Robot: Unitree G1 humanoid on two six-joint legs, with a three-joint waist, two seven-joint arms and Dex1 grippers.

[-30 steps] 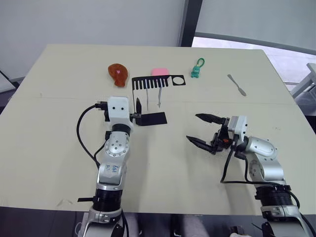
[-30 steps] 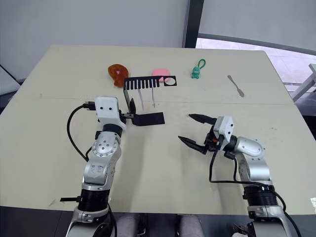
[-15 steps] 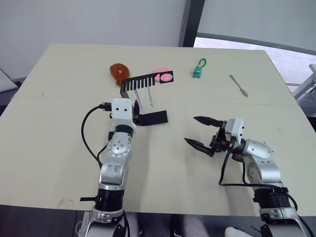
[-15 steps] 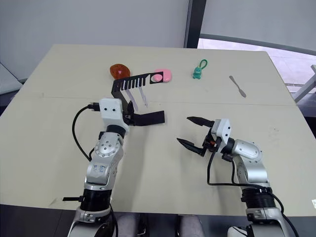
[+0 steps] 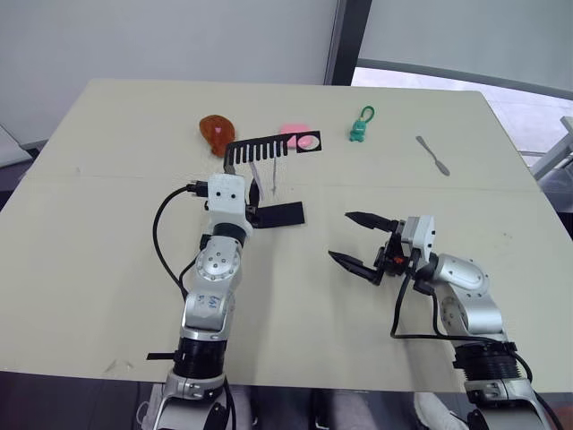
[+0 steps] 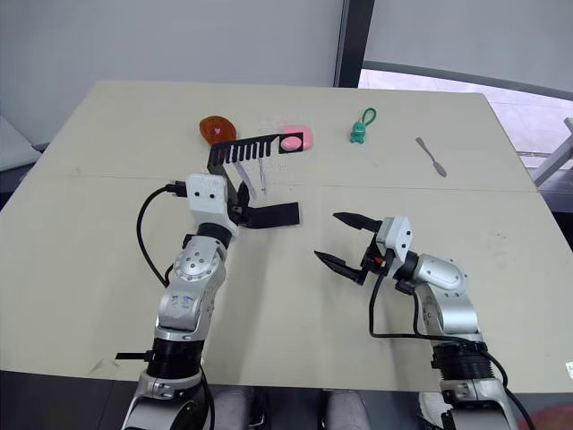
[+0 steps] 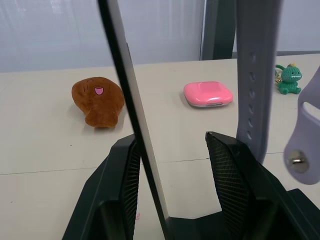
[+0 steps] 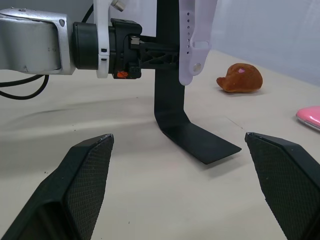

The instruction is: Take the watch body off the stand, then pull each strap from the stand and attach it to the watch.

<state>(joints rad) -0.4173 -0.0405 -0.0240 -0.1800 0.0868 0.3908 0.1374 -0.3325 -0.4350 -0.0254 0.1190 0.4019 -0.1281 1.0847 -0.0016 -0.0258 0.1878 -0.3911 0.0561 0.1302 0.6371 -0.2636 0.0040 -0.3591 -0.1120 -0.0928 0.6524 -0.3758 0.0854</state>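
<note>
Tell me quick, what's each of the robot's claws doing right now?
Left gripper: closing around the stand's upright post.
Right gripper: open, holding nothing, above the table.

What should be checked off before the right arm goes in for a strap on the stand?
1. Left gripper around the stand upright: ok, one finger on each side in the left wrist view; firm contact cannot tell.
2. Stand base flat on the table: not ok, the front edge looks lifted in the right wrist view.
3. Straps hanging from the slotted top: ok, two hang side by side.
4. Right gripper open for a strap: ok, fingers wide apart.
5. Path from right gripper to straps: ok, bare tabletop between.
6. Watch body off the stand: cannot tell.
</note>
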